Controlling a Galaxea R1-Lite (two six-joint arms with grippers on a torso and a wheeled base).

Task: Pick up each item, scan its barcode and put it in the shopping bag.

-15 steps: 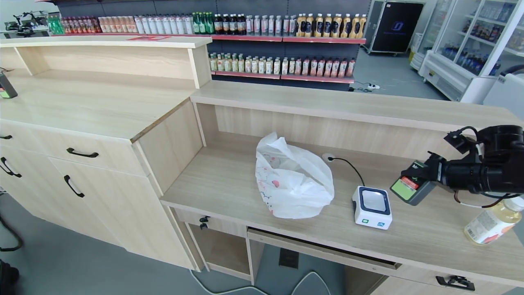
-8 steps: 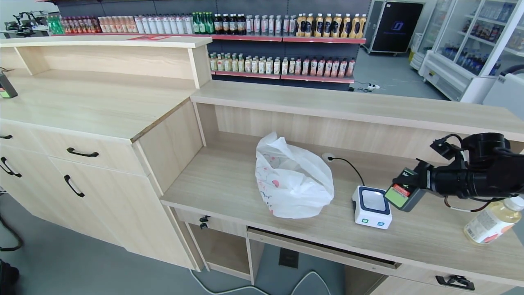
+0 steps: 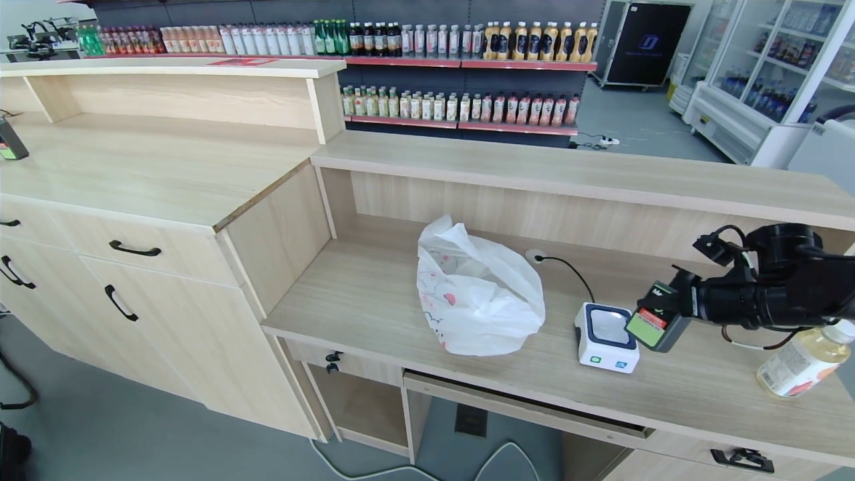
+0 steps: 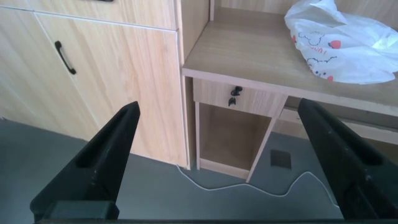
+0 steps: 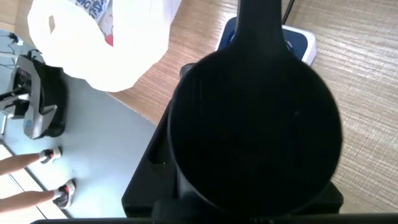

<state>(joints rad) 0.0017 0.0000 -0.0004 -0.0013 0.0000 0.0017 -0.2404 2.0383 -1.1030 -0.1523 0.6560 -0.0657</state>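
Pale wooden counter (image 3: 367, 294), stocked drink shelves (image 3: 467, 63), grey floor (image 3: 133, 434).

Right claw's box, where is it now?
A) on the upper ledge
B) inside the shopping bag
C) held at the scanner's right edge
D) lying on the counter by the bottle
C: the right claw grips the dark, green-labelled box beside the scanner, on its right and off the counter, well clear of the shopping bag.
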